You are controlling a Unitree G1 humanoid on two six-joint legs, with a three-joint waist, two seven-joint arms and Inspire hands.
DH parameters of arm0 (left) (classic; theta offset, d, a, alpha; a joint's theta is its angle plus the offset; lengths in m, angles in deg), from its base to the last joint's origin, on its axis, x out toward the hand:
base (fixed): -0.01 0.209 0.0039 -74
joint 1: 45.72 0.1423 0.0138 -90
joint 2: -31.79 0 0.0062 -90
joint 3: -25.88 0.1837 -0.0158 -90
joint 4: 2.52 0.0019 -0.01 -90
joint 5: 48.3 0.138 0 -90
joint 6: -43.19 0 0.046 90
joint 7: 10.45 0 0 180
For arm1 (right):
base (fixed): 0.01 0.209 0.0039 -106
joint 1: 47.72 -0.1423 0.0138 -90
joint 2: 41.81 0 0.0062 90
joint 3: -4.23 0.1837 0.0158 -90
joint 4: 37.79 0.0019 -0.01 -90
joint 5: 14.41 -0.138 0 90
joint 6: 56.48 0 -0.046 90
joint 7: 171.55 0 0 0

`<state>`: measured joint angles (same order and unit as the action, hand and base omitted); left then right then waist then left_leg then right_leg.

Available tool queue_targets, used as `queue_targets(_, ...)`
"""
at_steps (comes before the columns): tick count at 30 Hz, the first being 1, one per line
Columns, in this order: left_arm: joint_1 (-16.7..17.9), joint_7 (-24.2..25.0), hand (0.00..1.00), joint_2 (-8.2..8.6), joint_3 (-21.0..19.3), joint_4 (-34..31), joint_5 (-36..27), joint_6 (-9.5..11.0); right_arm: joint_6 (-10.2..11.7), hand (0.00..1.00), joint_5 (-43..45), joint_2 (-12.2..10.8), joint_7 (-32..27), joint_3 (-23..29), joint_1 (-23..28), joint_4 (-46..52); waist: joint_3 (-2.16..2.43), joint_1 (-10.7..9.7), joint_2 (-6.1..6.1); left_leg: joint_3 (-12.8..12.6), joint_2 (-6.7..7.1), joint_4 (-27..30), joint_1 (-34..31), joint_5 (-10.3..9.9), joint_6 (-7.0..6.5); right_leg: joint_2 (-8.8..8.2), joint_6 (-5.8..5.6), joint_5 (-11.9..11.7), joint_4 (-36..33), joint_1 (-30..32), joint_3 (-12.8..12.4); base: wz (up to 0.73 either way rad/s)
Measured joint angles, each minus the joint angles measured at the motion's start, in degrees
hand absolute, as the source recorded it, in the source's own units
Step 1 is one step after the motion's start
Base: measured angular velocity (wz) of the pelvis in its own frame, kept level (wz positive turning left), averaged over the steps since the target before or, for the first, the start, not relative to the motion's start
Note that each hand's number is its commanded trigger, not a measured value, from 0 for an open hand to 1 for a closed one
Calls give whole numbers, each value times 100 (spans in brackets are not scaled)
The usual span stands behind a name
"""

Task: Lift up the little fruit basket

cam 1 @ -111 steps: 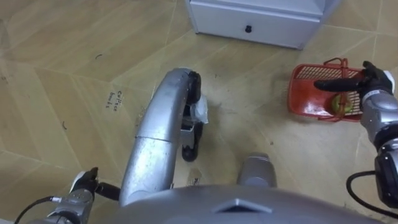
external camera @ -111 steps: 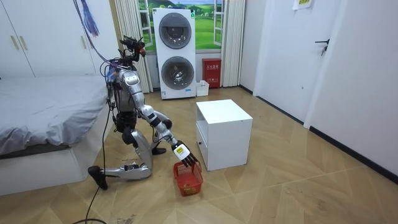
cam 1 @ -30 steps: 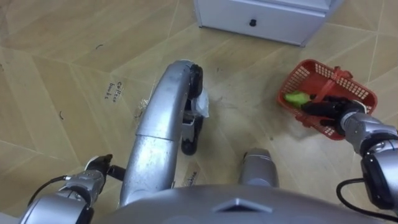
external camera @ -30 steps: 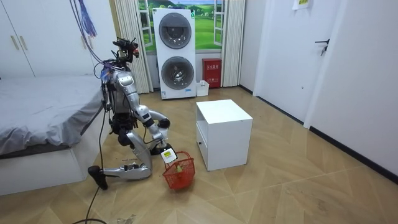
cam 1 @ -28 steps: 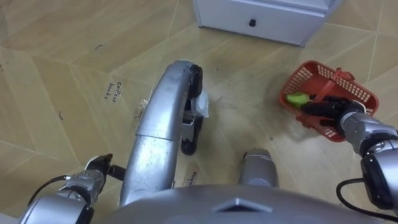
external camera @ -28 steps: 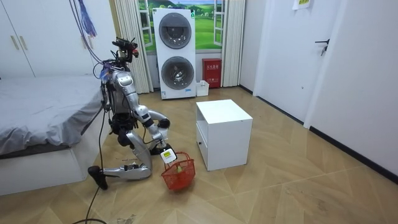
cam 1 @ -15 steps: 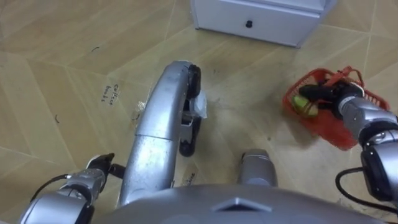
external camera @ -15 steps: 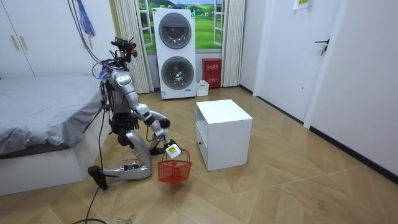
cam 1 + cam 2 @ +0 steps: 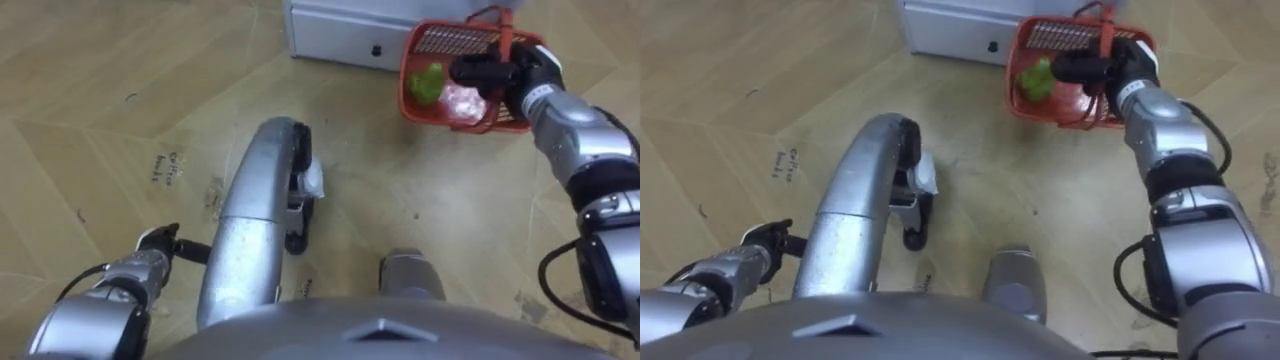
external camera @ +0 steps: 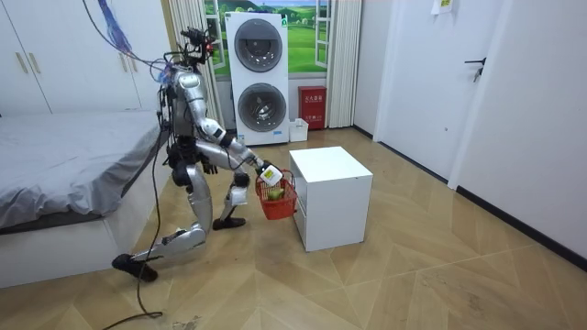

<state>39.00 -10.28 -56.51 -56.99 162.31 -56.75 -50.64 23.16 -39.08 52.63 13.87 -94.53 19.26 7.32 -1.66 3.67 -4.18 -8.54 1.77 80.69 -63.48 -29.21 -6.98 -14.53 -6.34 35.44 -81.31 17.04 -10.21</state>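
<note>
The red fruit basket (image 9: 440, 60) hangs off the floor in front of the white cabinet's drawer. My right hand (image 9: 505, 72) has its fingers curled round the basket's handle. A green fruit (image 9: 428, 82) lies inside the basket. In the room view the basket (image 10: 278, 200) hangs at about knee height from my right hand (image 10: 269, 175), close to the cabinet's side. My left hand (image 9: 150, 248) shows low at the lower left, away from the basket. In the room view I stand half risen, legs still bent.
A white cabinet (image 10: 330, 188) with a knobbed drawer (image 9: 340, 42) stands right behind the basket. A bed (image 10: 64, 174) lies at the room view's left. Stacked washing machines (image 10: 261, 78) stand at the back wall. Open wooden floor (image 10: 413, 275) stretches to the room view's right.
I have risen from kneeling on the floor. My right hand has carried the basket off the floor, up and towards the cabinet. The eye view shifted with the rise.
</note>
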Motion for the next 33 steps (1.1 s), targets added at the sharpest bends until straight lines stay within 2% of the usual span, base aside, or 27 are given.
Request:
queue_targets(1,120,0,0,-18,-115,-47,14,-21,-46,100,10,-18,86,1,173,362,18,-33,-9,-64,23,-575,370,149,-44,-53,35,-457,655,-142,47,-39)
queue_targets(2,197,-1,0,-34,-148,-94,17,-42,-47,100,-5,-23,126,4,271,526,31,-47,-15,-90,44,-847,556,213,-59,-61,84,-756,910,-204,49,-19)
queue_targets(3,303,-1,0,-85,-145,-194,14,-56,-47,100,-6,-49,186,49,483,831,41,-80,-20,-118,94,-1349,970,326,-92,-81,110,-1494,1282,-310,87,-17)
queue_targets(4,408,-9,0,-133,-143,-245,20,-62,-47,100,3,-120,240,107,658,1072,64,-58,-29,-171,101,-1821,1388,405,-124,-108,154,-2392,1478,-307,102,-22)
queue_targets(5,458,-18,0,-152,-142,-298,24,-71,-48,100,31,-154,260,110,713,1167,71,-50,-19,-175,103,-2014,1578,428,-122,-102,134,-2814,1555,-304,100,-31)
queue_targets(6,512,-65,0,-212,-140,-397,23,-82,-45,100,104,-239,334,112,811,1298,87,-54,9,-155,84,-2385,1969,464,-111,-23,-2,-3475,1646,-272,102,-35)
queue_targets(7,497,-117,0,-258,-125,-405,-5,-77,-58,100,106,-269,407,107,891,1374,99,-12,50,-117,5,-2680,2293,479,-91,152,11,-3279,1527,-93,110,-32)
queue_targets(8,497,-132,0,-265,-125,-425,-6,-76,-83,100,114,-285,452,102,912,1410,99,-13,92,-82,-16,-2821,2454,493,-67,250,62,-2970,1414,32,178,-25)
queue_targets(9,511,-149,0,-262,-130,-483,-7,-81,-112,100,139,-285,543,102,988,1464,123,-23,172,-48,-64,-3118,2793,535,-44,387,66,-2427,1287,340,385,-19)
queue_targets(10,518,-158,0,-255,-121,-551,-13,-84,-130,100,137,-283,587,62,1027,1467,110,4,232,-45,-116,-3441,3158,590,6,517,60,-2003,1406,628,559,-18)
queue_targets(11,517,-168,0,-254,-115,-575,-18,-86,-132,100,123,-276,591,16,1054,1471,108,7,252,-41,-136,-3610,3334,626,34,580,71,-1836,1585,752,626,-15)
queue_targets(12,521,-191,0,-254,-118,-622,-118,-78,-132,100,115,-265,617,-86,1127,1527,110,-29,260,-30,-147,-3963,3651,718,87,676,108,-1618,2130,930,756,-4)
queue_targets(13,511,-192,0,-246,-105,-631,-256,-37,-133,100,110,-258,631,-177,1222,1616,105,-27,267,0,-162,-4285,3934,807,155,765,144,-1529,2969,1018,904,0)
queue_targets(14,512,-190,0,-235,-107,-632,-321,-17,-134,100,109,-262,640,-193,1291,1673,108,-9,268,4,-183,-4406,4060,828,190,808,192,-1543,3436,1014,1000,0)
queue_targets(15,537,-188,0,-215,-136,-626,-322,9,-136,100,109,-282,672,-195,1471,1868,118,38,242,6,-198,-4592,4279,856,254,873,332,-1805,4408,954,1208,8)
queue_targets(16,594,-199,0,-108,-191,-618,-320,17,-135,100,79,-266,741,-137,1721,2124,143,76,319,105,-249,-4772,4484,895,368,945,505,-2019,4680,742,1394,0)
queue_targets(17,643,-196,0,-77,-218,-620,-319,29,-136,100,46,-276,770,-138,1782,2191,151,142,322,113,-285,-4922,4604,943,439,985,568,-2078,4881,616,1442,-10)
queue_targets(18,754,-185,0,-48,-283,-610,-320,35,-136,100,6,-316,849,-156,1843,2302,150,173,338,188,-330,-5246,4827,1059,545,1107,659,-2233,5267,323,1562,-8)
queue_targets(20,876,-185,0,-48,-304,-617,-318,16,-128,100,-24,-316,926,-235,1858,2418,144,132,300,308,-402,-5695,5134,1217,656,1229,740,-2357,5750,-62,1656,16)
queue_targets(22,1029,-175,0,-21,-303,-753,-303,12,-117,100,-22,-311,985,-246,1852,2733,148,157,192,339,-457,-6139,5417,1360,762,1319,787,-2392,6073,-318,1739,16)
queue_targets(24,1112,-170,0,-9,-304,-863,-271,7,-108,100,-27,-321,1014,-247,1852,3040,154,154,169,380,-515,-6265,5531,1370,776,1392,826,-2416,6285,-489,1814,13)
queue_targets(27,1197,-151,0,-6,-336,-940,-253,1,-97,100,-101,-327,1094,-248,1853,3404,153,157,157,393,-554,-6338,5764,1383,799,1463,849,-2433,6612,-870,1818,5)
queue_targets(31,1302,-60,0,16,-598,-1138,-15,-37,-91,100,-197,-340,1098,-246,1853,3857,148,150,145,396,-554,-6304,5955,1384,800,1474,854,-2440,6818,-1234,1741,5)
queue_targets(32,1299,-55,0,16,-625,-1142,24,-41,-89,100,-200,-351,1093,-246,1853,3860,135,125,115,374,-532,-6059,5866,1380,804,1447,860,-2456,6889,-1327,1570,36)
queue_targets(33,1310,-49,0,33,-672,-1190,33,-43,-85,100,-201,-353,1068,-238,1870,3856,125,94,34,384,-402,-5988,5603,1309,816,1360,837,-2470,7005,-1456,1035,56)
